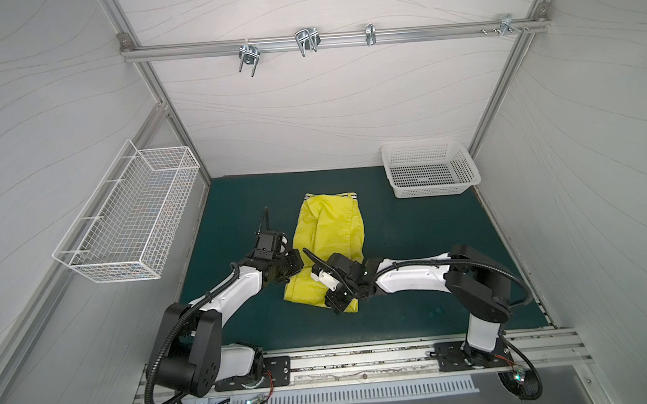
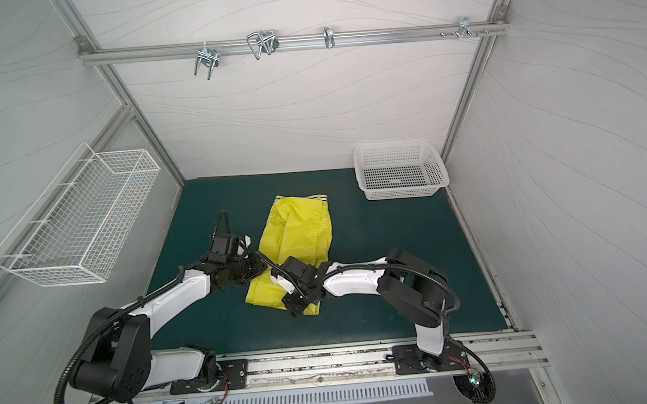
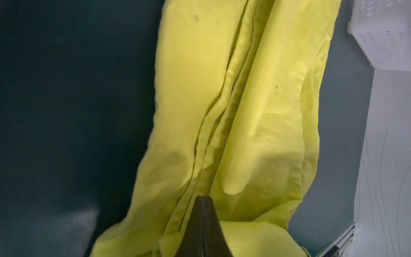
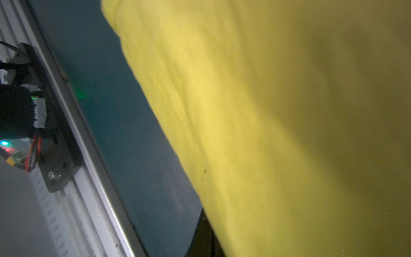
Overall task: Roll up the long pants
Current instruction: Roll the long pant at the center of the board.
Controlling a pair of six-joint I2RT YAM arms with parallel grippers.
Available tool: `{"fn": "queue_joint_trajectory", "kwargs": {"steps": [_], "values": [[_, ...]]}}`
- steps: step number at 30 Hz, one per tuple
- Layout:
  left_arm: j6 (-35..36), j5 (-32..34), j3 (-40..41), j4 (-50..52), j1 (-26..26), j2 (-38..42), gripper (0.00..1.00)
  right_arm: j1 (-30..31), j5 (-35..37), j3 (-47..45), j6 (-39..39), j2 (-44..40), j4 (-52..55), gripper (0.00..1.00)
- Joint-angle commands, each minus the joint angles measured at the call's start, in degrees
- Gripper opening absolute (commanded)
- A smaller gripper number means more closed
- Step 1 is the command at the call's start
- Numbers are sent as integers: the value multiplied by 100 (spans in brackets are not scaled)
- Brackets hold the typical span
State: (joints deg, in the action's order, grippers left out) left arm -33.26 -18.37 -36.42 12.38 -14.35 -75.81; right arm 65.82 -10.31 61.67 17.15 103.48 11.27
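The long pants (image 1: 329, 230) lie lengthwise on the green mat (image 1: 414, 243), yellow-green, with the legs folded together and the striped waistband (image 1: 353, 197) at the far end. My left gripper (image 3: 203, 198) is over their near left part with its jaws pressed shut. Fabric bunches up on both sides of its black fingers. My right gripper (image 1: 334, 301) sits at the near right hem. In the right wrist view raised yellow cloth (image 4: 266, 111) fills most of the picture, and only a dark finger (image 4: 205, 231) shows beside it.
A white plastic basket (image 1: 430, 168) stands at the mat's far right corner. A wire basket (image 1: 128, 224) hangs on the left wall. A rail with metal hooks (image 1: 303, 42) runs across the back wall. The arms' base rail (image 1: 364, 360) borders the near edge.
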Motion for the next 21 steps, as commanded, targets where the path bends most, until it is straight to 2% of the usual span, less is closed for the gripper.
{"fn": "queue_joint_trajectory", "kwargs": {"steps": [1, 6, 12, 16, 21], "values": [[-196, 97, 65, 183, 15, 429, 0, -43, 80, 235, -9, -163, 307, 0], [-373, 290, 97, 706, -31, 1344, 0, -161, -86, 385, 16, 64, 306, 0], [-407, 383, 68, 1225, -161, 1930, 0, -348, -403, 482, 175, 418, 126, 0], [-503, 578, 210, 981, -539, 1797, 0, -475, -627, 504, 273, 644, -16, 0], [-646, 929, 257, 413, -1194, 998, 0, -483, -626, 434, 163, 606, -83, 0]]}}
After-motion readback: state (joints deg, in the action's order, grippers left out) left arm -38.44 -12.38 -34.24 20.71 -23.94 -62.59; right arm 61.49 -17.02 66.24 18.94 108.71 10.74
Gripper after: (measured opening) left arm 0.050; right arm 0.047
